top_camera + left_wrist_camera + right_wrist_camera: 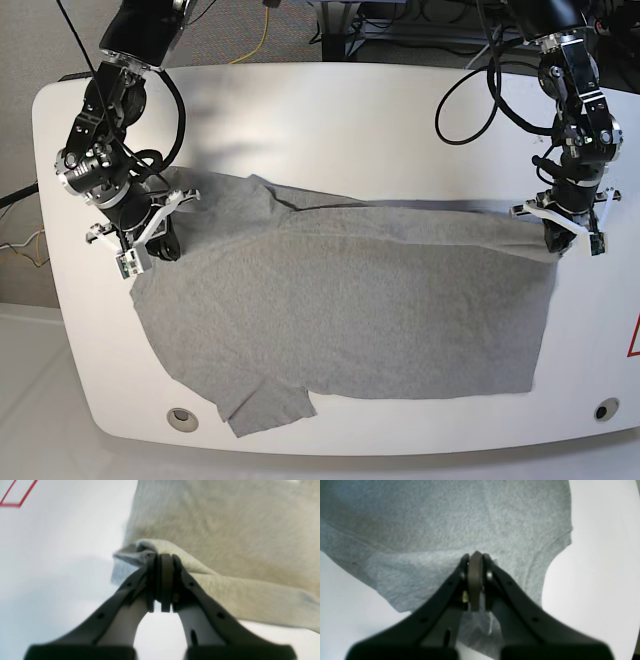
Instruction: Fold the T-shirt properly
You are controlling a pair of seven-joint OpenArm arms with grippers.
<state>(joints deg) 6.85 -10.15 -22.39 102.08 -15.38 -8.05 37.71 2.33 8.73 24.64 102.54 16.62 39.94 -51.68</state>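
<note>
1. Heather-grey knit fills most of the white table [330, 110]: the T-shirt [350, 310] lies spread across it, one short sleeve hanging toward the front edge at lower left of the base view, the hem end reaching the right side
2. Nearest the front rim, two round holes sit in the tabletop, one at each lower corner, both clear of the cloth
3. In the right wrist view the right gripper [475, 562] has its dark jaws pressed together on a pinch of the shirt near a curved sleeve seam; fabric bunches under the fingertips
4. In the left wrist view the left gripper [162, 560] is likewise clamped, a rolled fold of the shirt's edge caught between its pads, the cloth lifted well off the table
5. From the base view, the right arm reaches down at the picture's left with its wrist tilted inward over the shirt's far corner; the left arm stands nearly upright at the picture's right, claw pointing down onto the far edge
6. Cables trail behind both arms beyond the table
</note>
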